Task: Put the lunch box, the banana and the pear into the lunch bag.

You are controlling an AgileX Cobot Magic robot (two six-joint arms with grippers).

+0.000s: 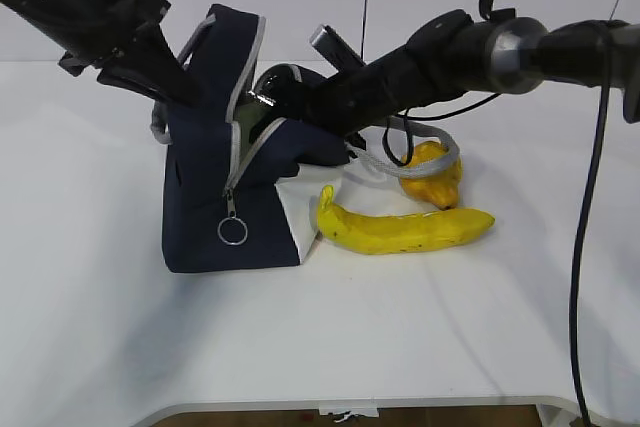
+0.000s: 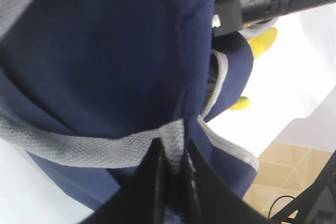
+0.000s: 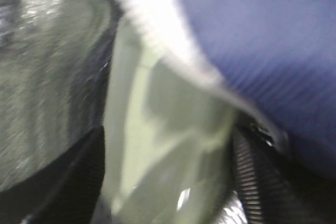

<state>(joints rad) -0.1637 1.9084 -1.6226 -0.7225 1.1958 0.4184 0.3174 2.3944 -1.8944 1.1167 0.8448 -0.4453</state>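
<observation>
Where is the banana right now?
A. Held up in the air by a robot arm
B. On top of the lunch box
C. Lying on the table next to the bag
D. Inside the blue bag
C. The banana lies flat on the white table just right of the lunch bag, in front of the pear, and no gripper touches it.

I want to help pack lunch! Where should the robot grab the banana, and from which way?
Probably around its thick middle, coming down from above. The banana lies flat on the table in front of the pear, its long sides free. Jaws set across its width should fit; the ends taper and curve, so they could slip.
</observation>
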